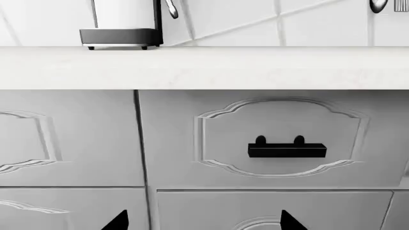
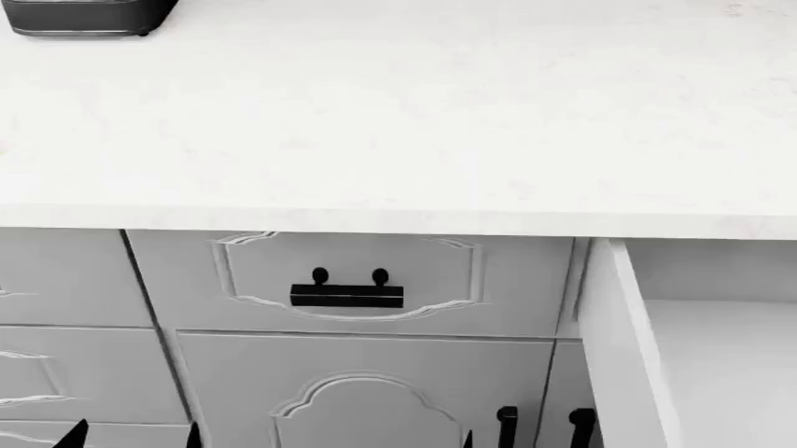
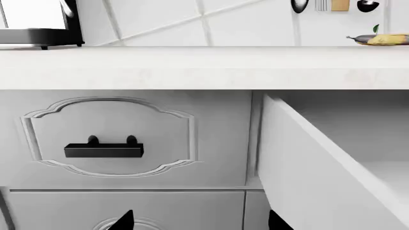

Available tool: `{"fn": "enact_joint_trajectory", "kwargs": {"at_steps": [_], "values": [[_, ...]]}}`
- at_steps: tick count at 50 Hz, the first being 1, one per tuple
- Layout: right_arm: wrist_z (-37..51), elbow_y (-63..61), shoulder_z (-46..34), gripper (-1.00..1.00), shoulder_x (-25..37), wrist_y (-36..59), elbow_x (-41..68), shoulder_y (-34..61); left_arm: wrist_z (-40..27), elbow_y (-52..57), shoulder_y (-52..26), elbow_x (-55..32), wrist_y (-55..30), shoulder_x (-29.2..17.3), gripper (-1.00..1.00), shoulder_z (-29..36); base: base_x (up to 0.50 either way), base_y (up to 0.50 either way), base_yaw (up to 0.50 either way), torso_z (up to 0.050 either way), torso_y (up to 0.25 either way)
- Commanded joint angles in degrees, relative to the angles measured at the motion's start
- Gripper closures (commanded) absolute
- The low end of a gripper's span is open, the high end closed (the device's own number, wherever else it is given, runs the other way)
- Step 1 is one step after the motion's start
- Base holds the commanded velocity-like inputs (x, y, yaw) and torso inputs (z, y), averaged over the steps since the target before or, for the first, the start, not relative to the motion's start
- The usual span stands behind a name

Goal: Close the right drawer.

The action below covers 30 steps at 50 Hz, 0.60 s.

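- The right drawer (image 2: 622,355) stands pulled out from under the white countertop (image 2: 398,121), just right of the closed middle drawer (image 2: 355,280); I see its plain pale side wall and smooth bare floor, nothing inside that I can make out.
- From my right wrist the same open box (image 3: 319,167) juts toward the camera, flat pale panels, its front out of frame.
- The middle drawer front is matte light grey with a raised curly-edged frame, and one horizontal black bar handle (image 2: 346,295) on two round posts.
- Below that handle sits a cabinet door (image 2: 361,401) with an arched raised panel; two vertical black handles (image 2: 507,425) show near its right edge.
- Left of the handle, more grey fronts of the same kind, at least two, cropped.
- The countertop is a thick slab, faintly mottled, smooth; one dark-based appliance (image 2: 81,14) stands at its far left corner.
- The wall behind is large white tiles with thin grout lines; hanging utensils (image 3: 299,5) and what may be a banana (image 3: 383,39) lie far right of the handle, too small to be sure.
- My left gripper (image 1: 201,221) shows two black fingertips set wide apart, gripping nothing.
- My right gripper (image 3: 199,221), likewise parted wide, empty.
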<state>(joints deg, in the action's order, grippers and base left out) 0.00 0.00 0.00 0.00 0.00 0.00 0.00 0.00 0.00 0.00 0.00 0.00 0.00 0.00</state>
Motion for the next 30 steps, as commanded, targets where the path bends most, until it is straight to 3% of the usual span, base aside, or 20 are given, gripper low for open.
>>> {"fn": "enact_joint_trajectory", "kwargs": {"at_steps": [1, 21, 30], "values": [[3.69, -0.2, -1.44, -1.0, 0.91, 0.73, -2.53, 0.1, -0.85, -0.08, -0.18, -1.3, -0.33, -0.81, -1.0, 1.18, 0.0, 0.0, 0.0, 0.0, 0.0], [4.61, -0.93, -4.36, -1.0, 3.64, 1.05, 2.3, 0.08, -3.76, -0.1, -0.05, -4.5, -1.05, -3.83, -1.0, 3.68, 0.0, 0.0, 0.0, 0.0, 0.0], [5.78, -1.07, -5.35, -1.0, 4.38, 0.72, 2.19, 0.13, -4.45, -0.02, -0.11, -5.23, -0.97, -4.4, -1.0, 4.45, 0.0, 0.4, 0.0, 0.0, 0.0]]}}
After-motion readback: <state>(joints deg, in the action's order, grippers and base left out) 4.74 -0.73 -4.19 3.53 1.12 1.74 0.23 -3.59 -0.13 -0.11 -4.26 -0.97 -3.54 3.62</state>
